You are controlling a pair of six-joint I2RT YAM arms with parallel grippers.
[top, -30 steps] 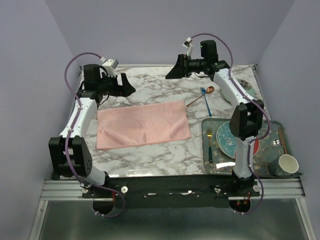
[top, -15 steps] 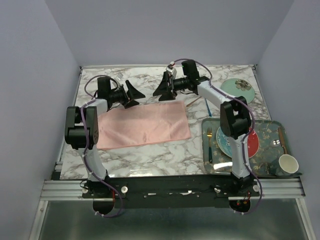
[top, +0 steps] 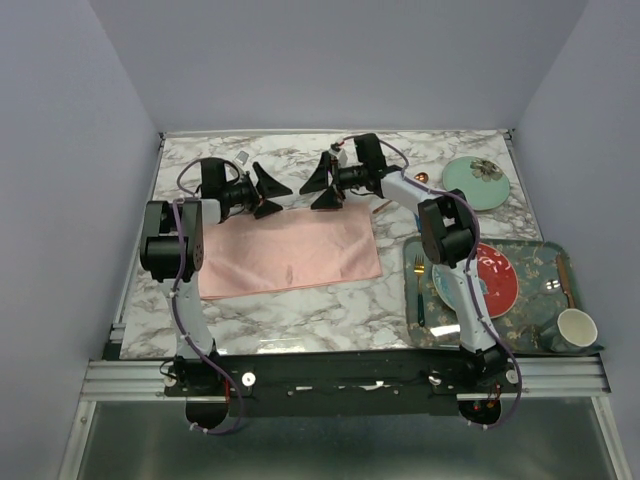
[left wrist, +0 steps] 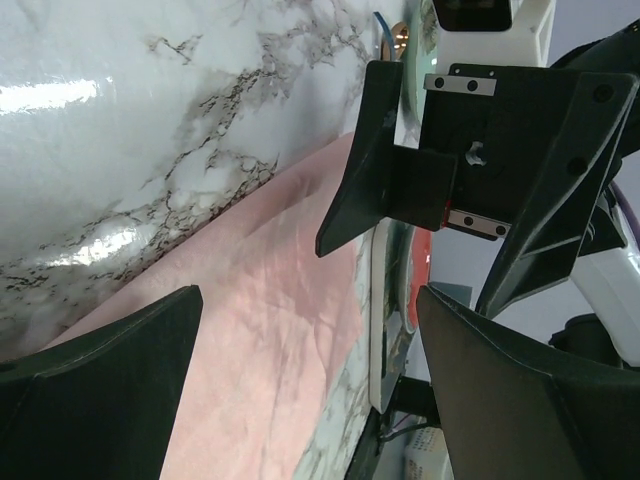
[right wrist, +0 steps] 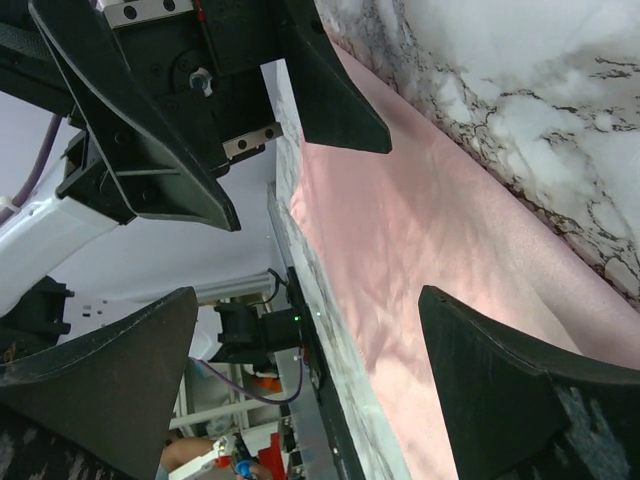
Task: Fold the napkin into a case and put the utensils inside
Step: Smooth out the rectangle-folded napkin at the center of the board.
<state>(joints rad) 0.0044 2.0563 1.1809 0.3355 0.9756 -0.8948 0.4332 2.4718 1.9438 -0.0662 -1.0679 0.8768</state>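
The pink napkin lies spread flat on the marble table; it also shows in the left wrist view and the right wrist view. Both grippers hover low over its far edge, facing each other. My left gripper is open and empty. So is my right gripper, a short gap away. Behind the right arm lies the copper spoon, its bowl near the green plate. The right arm hides the small blue fork in the top view.
A green plate sits at the table's back right. A patterned tray at the right front holds a red plate, a gold-headed fork with a teal handle and a white cup.
Both arms have swung in and down toward the napkin's far edge. The grippers now face each other there, still open. The napkin has not moved.
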